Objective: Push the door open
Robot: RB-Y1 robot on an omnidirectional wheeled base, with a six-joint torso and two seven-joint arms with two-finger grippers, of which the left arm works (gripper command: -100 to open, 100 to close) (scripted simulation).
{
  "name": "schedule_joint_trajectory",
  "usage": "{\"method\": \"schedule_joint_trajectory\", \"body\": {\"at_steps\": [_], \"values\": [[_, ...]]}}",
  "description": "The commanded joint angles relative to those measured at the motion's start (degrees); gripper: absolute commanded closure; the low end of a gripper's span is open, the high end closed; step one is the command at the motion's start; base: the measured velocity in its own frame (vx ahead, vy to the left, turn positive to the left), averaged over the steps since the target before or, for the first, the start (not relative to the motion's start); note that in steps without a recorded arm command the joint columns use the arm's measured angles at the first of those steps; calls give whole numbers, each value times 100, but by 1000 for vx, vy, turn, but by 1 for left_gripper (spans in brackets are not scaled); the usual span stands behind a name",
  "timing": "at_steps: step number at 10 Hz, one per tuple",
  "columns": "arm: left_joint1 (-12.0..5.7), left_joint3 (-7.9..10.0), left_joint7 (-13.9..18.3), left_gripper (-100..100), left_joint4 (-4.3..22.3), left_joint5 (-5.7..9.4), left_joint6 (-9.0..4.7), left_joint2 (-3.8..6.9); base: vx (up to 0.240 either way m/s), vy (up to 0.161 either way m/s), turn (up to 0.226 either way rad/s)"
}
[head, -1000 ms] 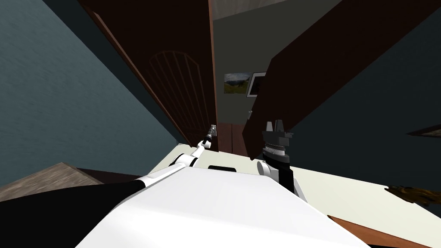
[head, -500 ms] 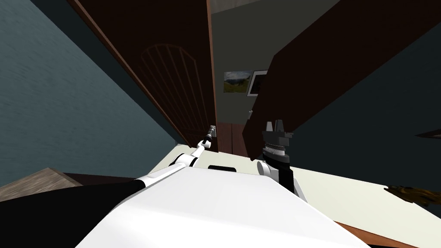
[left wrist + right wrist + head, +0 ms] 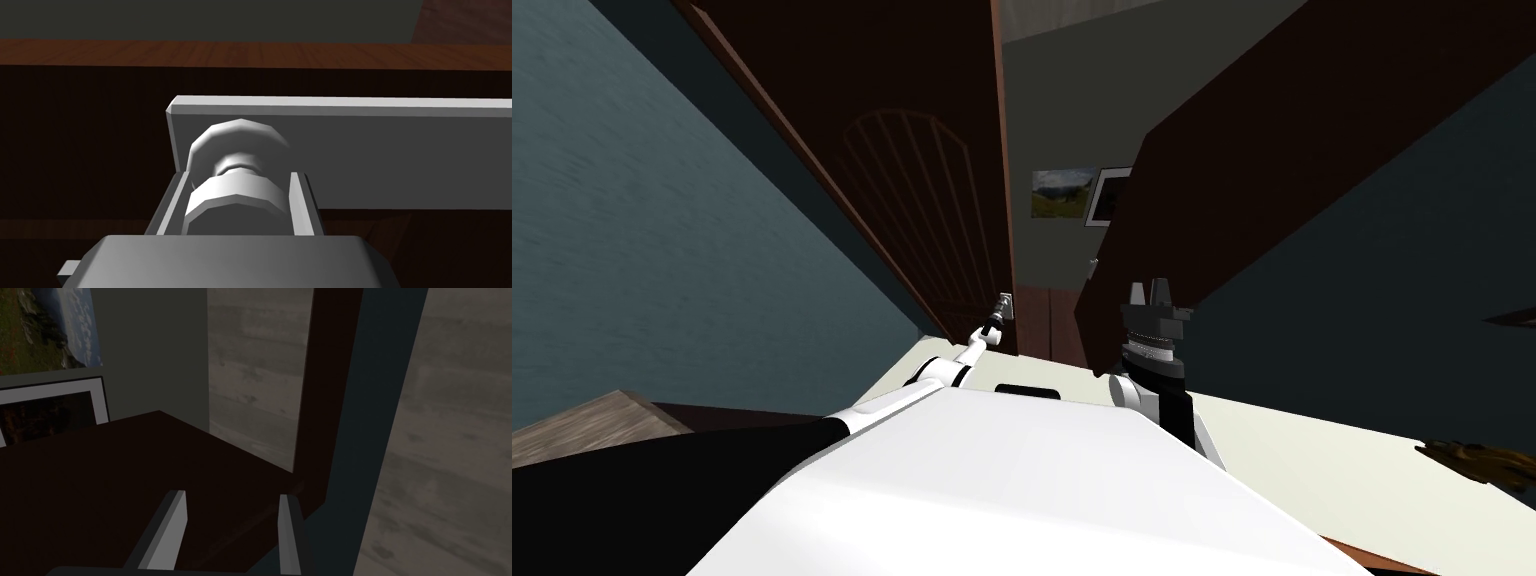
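— Why hold there?
— My left gripper (image 3: 240, 176) pinches the grey round door knob (image 3: 236, 204) so a push swings the dark brown panelled door (image 3: 912, 200), ajar ahead-left, wider; my right gripper (image 3: 232, 500) hangs spread, empty.

The door (image 3: 912, 200) is a very dark brown, with an arched panel of thin ribbed lines. Its edge, beyond the left gripper (image 3: 241, 175), shows a warmer reddish-brown wood grain. That gripper's fingers (image 3: 300, 200) are light grey. The knob (image 3: 239, 142) between them is pale grey shading to white, and the plate (image 3: 400, 155) behind it is a flat mid grey. The right gripper (image 3: 231, 500) has light grey fingers too. Ahead of them lies a near-black brown surface (image 3: 100, 488), and past it hang a green and blue landscape picture (image 3: 55, 328) and a white-framed dark picture (image 3: 50, 405). The wall (image 3: 662, 220) is streaked teal-grey, and the floor (image 3: 1312, 460) is pale cream.
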Motion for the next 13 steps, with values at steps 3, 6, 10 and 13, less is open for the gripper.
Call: {"method": "schedule_joint_trajectory", "body": {"at_steps": [3, 6, 10, 13], "values": [[-6, 136, -51, 100, -72, 44, 16, 79, 166, -73, 35], [8, 267, -101, 100, -58, 88, 17, 138, 142, -48, 23], [28, 451, -170, 100, -38, 150, 19, 218, 139, -72, 43], [46, 619, -235, 100, -19, 207, 20, 290, 161, -118, 74]]}}
